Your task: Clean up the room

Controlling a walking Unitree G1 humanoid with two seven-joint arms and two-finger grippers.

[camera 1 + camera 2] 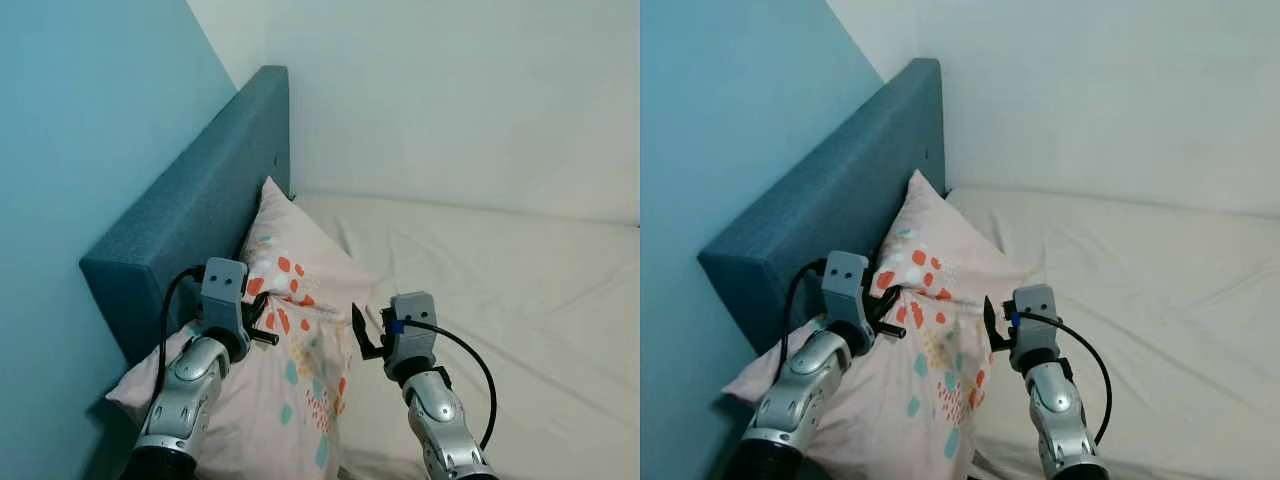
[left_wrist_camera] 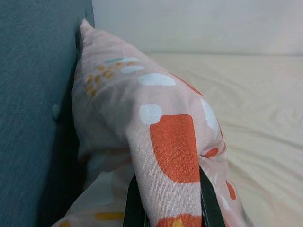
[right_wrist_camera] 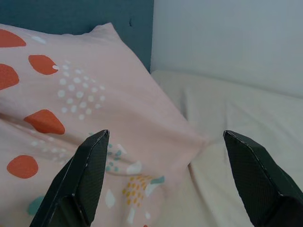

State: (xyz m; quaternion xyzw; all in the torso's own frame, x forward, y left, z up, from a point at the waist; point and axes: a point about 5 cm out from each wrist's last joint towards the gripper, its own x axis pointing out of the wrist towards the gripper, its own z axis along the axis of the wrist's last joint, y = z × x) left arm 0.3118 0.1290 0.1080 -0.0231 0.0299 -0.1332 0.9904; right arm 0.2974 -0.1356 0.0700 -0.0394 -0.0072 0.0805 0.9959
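A pink pillow (image 1: 300, 300) with orange, white and teal spots leans against the blue headboard (image 1: 200, 215) on the bed. My left gripper (image 1: 262, 322) is shut on a fold of the pillow (image 2: 165, 156), pinched between its two black fingers (image 2: 135, 208). My right gripper (image 1: 362, 335) hovers open just off the pillow's right edge, above the sheet. In the right wrist view its fingers (image 3: 80, 184) stand wide apart with nothing between them, facing the pillow (image 3: 85, 109).
A cream sheet (image 1: 500, 290) covers the mattress to the right of the pillow. A teal wall (image 1: 70, 130) rises on the left behind the headboard, and a white wall (image 1: 450, 90) closes off the far side of the bed.
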